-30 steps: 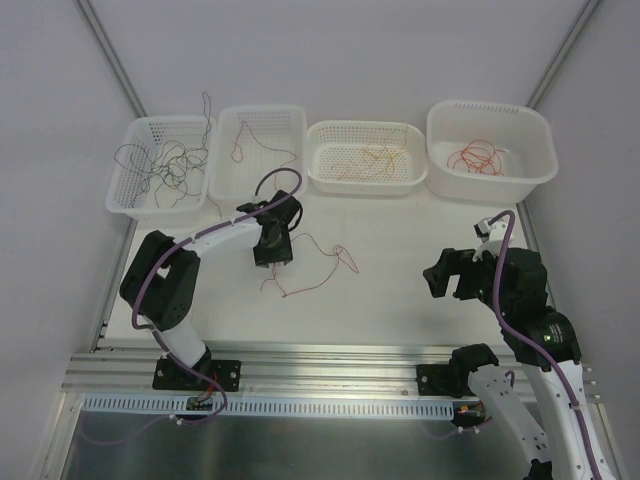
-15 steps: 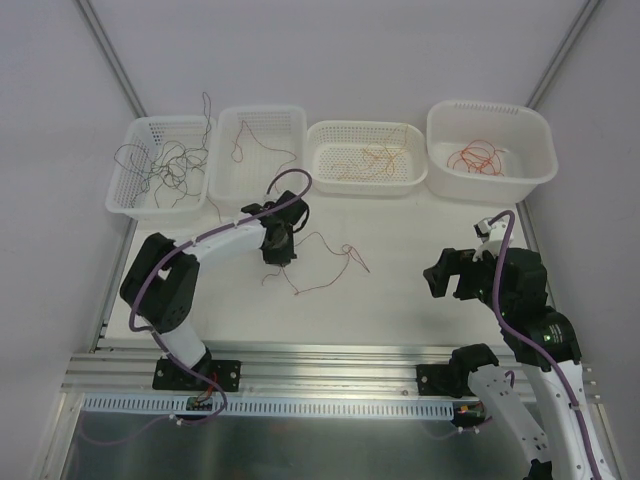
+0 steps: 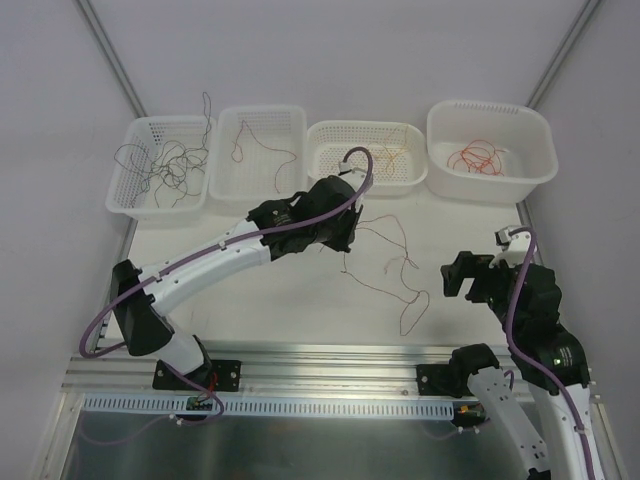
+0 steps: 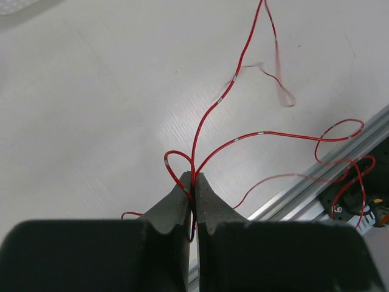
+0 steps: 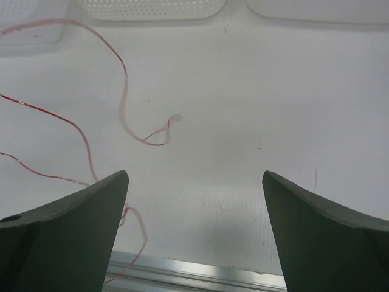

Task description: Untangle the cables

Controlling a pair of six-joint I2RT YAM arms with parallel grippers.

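Red cable [image 4: 219, 99]: clamped between the fully closed fingers of the left gripper [image 4: 192, 180]. Its strands fan out from the pinch point over the table [image 4: 85, 91].
Left wrist view only: the pinch itself, with a small loop just beside the fingertips.
Top view only: the cable trails right from the left gripper and ends in a loop near the table's front edge, just left of the right gripper [image 3: 462, 275].
Right gripper: jaws wide apart, holding nothing. Cable strands lie ahead and to its left, clear of both fingers.
Other cables: dark grey wires [image 3: 160, 165], dark red wire [image 3: 238, 150], orange-yellow wires [image 3: 378, 155] and bright red wires [image 3: 475, 157] each lie in a separate white basket [image 3: 120, 195] along the far edge.
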